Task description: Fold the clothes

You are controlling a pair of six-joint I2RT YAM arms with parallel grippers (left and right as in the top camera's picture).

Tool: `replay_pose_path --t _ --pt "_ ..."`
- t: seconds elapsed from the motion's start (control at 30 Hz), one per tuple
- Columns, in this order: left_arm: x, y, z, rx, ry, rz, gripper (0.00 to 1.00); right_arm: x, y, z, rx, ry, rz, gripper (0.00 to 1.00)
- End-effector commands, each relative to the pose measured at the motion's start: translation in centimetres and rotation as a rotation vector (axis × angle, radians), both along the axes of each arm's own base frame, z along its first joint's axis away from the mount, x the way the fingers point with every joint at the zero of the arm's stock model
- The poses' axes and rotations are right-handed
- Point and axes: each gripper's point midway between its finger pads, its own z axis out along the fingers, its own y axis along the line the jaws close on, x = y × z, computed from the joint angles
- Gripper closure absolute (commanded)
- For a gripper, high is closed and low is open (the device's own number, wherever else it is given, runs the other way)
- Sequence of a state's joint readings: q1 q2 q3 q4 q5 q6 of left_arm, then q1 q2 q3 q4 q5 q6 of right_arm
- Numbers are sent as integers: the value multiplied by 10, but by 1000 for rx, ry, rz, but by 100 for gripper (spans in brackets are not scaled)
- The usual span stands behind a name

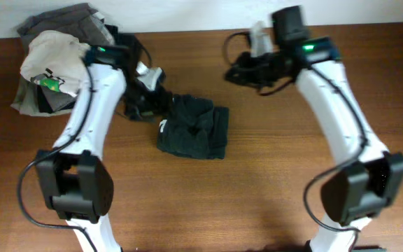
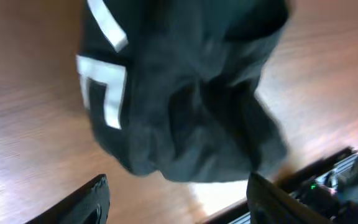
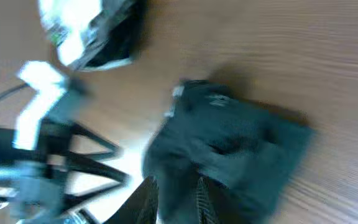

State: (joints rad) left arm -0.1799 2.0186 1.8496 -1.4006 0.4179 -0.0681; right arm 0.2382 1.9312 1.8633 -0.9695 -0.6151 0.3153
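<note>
Plainly the shirt (image 1: 191,129) lies four o'clock of the nearer left gripper (image 1: 151,103), spread empty; the right gripper is slightly open.

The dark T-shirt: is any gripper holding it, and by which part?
Seemingly nothing is held. The left gripper is open beside the T-shirt, not closed on cloth; the right gripper is well apart from it.

A plain, very dark teal-black is seen on the T-shirt (image 1: 194,129) just ahead of the left claw (image 1: 145,105). White marks (image 2: 104,93) are printed on the T-shirt near its edge. The table (image 1: 271,182) beneath the claw is grained in warm brown. Behind the claw, a cream-white garment (image 1: 47,56) is marked in green and is laid over grey garments (image 1: 65,19).
</note>
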Motion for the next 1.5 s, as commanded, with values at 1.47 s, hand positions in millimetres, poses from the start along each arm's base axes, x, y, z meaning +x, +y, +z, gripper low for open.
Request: replay_pose_path --t 1.47 --pt "5 66 -46 48 53 168 17 -117 58 -143 -451 473 261 96"
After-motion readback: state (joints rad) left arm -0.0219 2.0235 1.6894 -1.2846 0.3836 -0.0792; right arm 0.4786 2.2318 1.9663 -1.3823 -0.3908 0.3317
